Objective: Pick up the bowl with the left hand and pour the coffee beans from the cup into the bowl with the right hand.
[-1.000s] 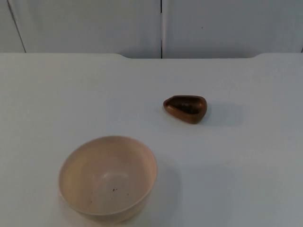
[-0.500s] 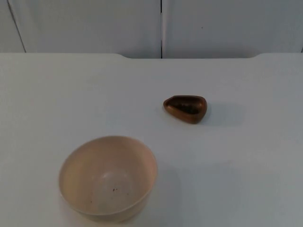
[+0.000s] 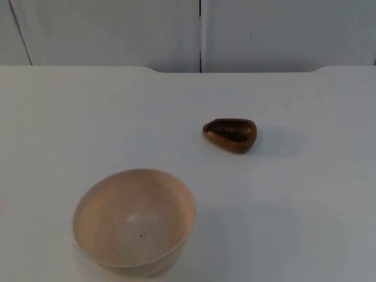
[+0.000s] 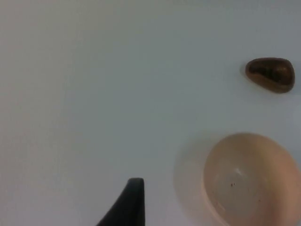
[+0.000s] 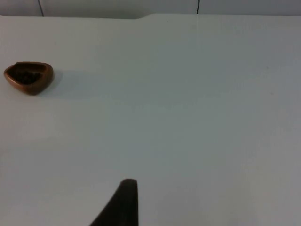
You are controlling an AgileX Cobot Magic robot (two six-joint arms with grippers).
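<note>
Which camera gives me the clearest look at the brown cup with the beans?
The top view: the brown cup sits near mid-table, its open mouth and dark contents visible. The right wrist view also looks into its mouth; the left wrist view catches it beyond the bowl.

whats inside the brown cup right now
The brown cup holds a dark mass, probably the coffee beans, though single beans cannot be made out. Its near wall hides part of the inside. The bowl holds just a few dark specks.

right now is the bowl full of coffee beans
No, in the top view the bowl holds just a speck or two on its pale bottom, while the dark beans sit in the brown cup.
</note>
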